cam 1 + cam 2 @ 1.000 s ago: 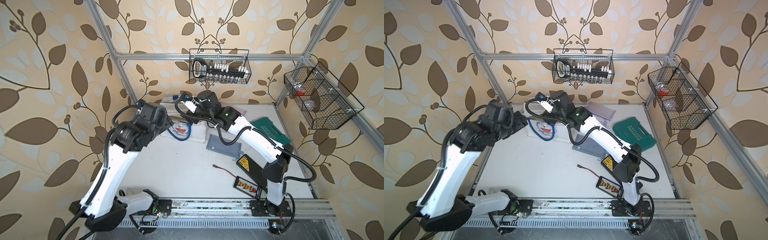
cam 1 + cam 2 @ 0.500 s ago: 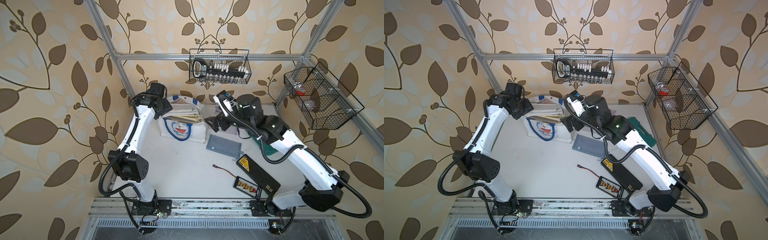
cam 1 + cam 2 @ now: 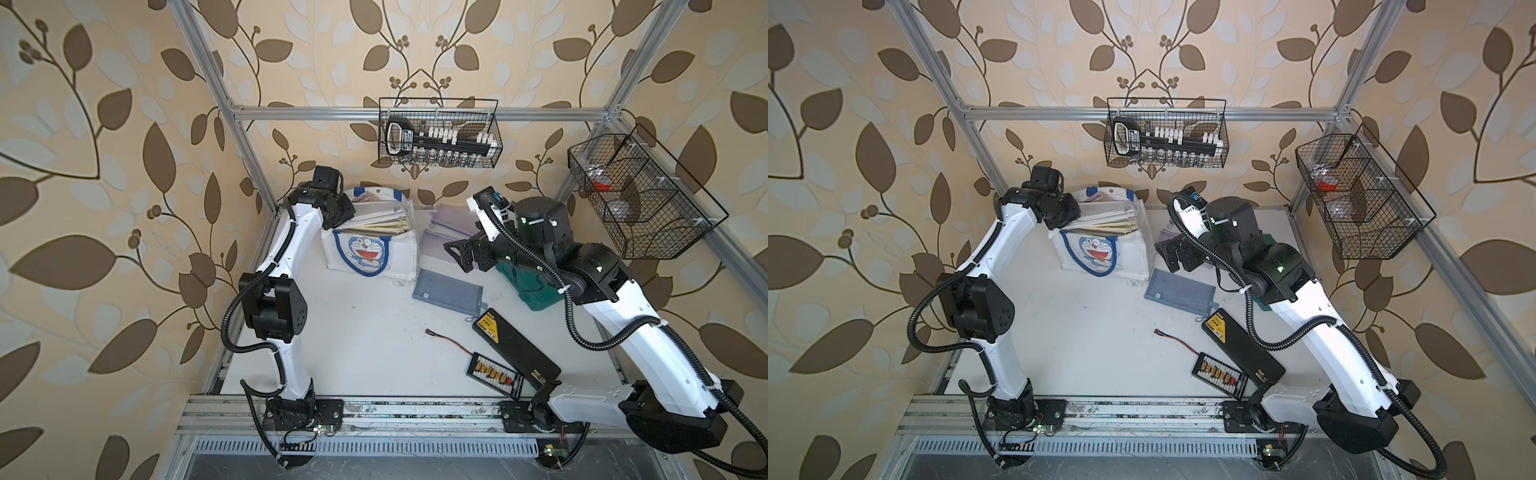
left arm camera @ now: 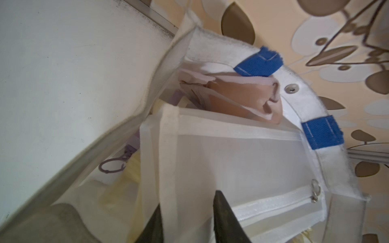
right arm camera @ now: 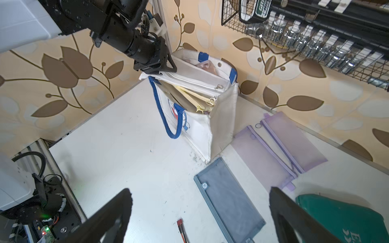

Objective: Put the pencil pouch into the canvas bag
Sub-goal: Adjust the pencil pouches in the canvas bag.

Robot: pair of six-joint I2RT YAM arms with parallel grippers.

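Note:
The white canvas bag point(image 3: 399, 262) point(image 3: 1133, 253) point(image 5: 200, 130) stands upright at the back of the table with its cat-face pocket facing front. Several zip pouches stick out of its open top. My left gripper point(image 3: 344, 222) point(image 3: 1065, 220) point(image 5: 166, 69) point(image 4: 188, 199) is at the bag's left top corner, shut on the end band of the uppermost white mesh pouch point(image 4: 242, 151). A grey pencil pouch point(image 3: 449, 291) point(image 3: 1179, 293) point(image 5: 229, 202) lies flat on the table, right of the bag. My right gripper point(image 3: 459, 255) point(image 3: 1169, 255) point(image 5: 200, 190) hangs above it, open and empty.
Two purple pouches point(image 3: 444, 230) point(image 5: 280, 145) lie behind the grey one. A green tool case point(image 3: 536, 291) sits under my right arm. A black charger point(image 3: 515, 349) and a small board with a red-tipped wire point(image 3: 494, 374) lie front right. Wire baskets point(image 3: 438, 133) point(image 3: 640, 195) hang on the frame.
The right arm has drawn back from over the bag to its right side with its jaws wide. The left arm swung to the bag's back-left corner and its jaws closed on the white pouch.

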